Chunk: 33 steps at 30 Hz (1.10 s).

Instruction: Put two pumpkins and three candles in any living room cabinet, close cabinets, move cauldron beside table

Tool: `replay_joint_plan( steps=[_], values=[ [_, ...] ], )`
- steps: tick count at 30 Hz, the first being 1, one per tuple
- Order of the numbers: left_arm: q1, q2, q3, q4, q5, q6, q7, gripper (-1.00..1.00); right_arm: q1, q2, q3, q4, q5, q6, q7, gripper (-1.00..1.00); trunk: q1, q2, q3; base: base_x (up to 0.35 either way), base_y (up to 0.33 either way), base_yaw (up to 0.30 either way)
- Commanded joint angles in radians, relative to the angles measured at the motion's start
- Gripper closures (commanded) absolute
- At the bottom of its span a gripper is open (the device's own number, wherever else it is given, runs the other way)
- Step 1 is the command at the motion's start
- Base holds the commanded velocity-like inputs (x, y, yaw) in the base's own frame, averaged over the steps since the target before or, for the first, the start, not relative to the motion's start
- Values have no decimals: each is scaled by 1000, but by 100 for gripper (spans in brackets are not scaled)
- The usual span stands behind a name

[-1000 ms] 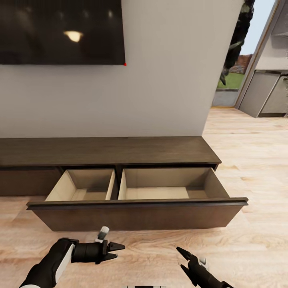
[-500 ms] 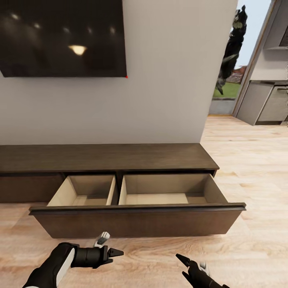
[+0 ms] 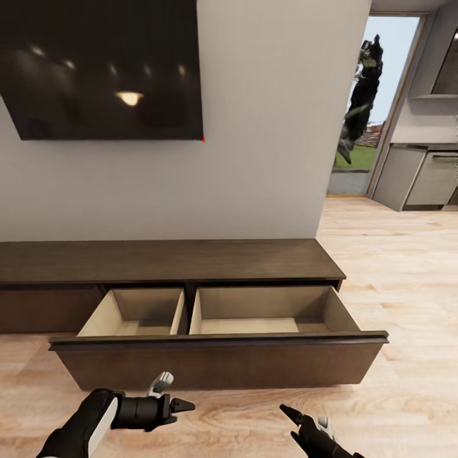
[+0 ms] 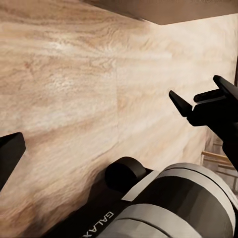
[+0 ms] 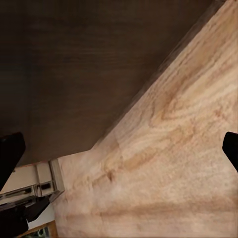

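Since the earlier frames my head camera has tilted up: the whole scene sits lower in the head view, more of the doorway at upper right shows, and both arms sit nearer the bottom edge. Nothing in the room itself has shifted.

The cabinet [image 3: 172, 261] runs across the middle of the frame, its wide drawer [image 3: 219, 362] pulled out toward me. Both pale compartments look bare; I see no pumpkins, candles, cauldron or grey table from here, so they are somewhere out of frame.

My left pincer [image 3: 181, 407] hangs at lower left above the wooden floor [image 3: 407, 267], holding nothing; its jaws are parted. My right pincer [image 3: 291, 418] at bottom centre-right is spread wide and empty, its fingertips at opposite edges of the right wrist view with the drawer front and floor between them.

I judge the drawer to be stiff and heavy-fronted, with no handle, so closing it means a flat push on the dark front, near the middle so it does not skew. Pumpkins and candles should be light and rigid; being rounded, they may slip, so I would pinch across the widest part.

A dark wall screen [image 3: 102, 67] hangs at upper left. The open drawer front stands between me and the compartments, so anything must go in over it.
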Motion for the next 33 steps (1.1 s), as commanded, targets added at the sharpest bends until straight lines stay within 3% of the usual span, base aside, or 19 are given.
replay_joint_plan(
  steps=[1, 7, 11, 19, 24, 30, 33],
  values=[
    [0, 0, 1, 0, 1, 5, 10, -100, -1, 0, -3, 0, -5, 1, -2, -100, -1, 0, 3, 0, 0, 0],
    [0, -1, 2, 1, 3, 5, 98, -100, -1, 2, -3, 1, 38, -53, -14, -100, -3, 1, 26, 0, 0, 0],
    [0, 0, 3, 2, 4, 0, 136, -100, -1, 3, -3, 0, 64, -57, -35, -100, -19, 29, 39, 0, 0, 0],
    [0, -5, 4, 30, 7, -38, 237, -100, 0, 3, -2, -2, 77, -45, -269, -100, -49, 85, 64, 0, 0, 0],
    [0, -6, 4, 33, 7, -43, 259, -100, 0, 5, -1, -4, 80, -24, -376, -100, -68, 120, 80, 0, 0, 0],
    [0, -5, 4, 33, 7, -63, 276, -100, -1, 8, 0, -7, 83, -26, -410, -100, -91, 162, 98, 0, 0, 0],
    [0, -6, 4, 33, 8, -67, 321, -100, -1, 8, 3, -6, 83, -26, -414, -100, -103, 183, 108, 0, 0, 0]
  ],
)
